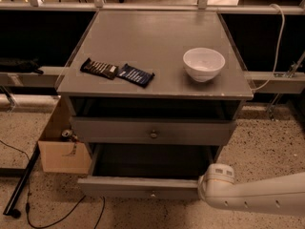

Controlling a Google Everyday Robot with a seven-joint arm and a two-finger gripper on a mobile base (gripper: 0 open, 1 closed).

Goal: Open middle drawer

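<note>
The middle drawer (138, 187) is the lower grey front showing, with a small round knob (152, 193) at its centre. It is pulled well out, and its dark inside shows behind the front. My white arm (257, 197) comes in from the lower right. Its rounded wrist ends at the drawer front's right end. The gripper (206, 189) sits there, against that end of the front, mostly hidden behind the wrist.
Above the middle drawer, a larger grey drawer front (152, 130) with a brassy knob stands slightly out. On the cabinet top (157, 42) lie two snack bars (117, 72) and a white bowl (204, 64). A cardboard box (62, 149) and floor cables (28, 175) are to the left.
</note>
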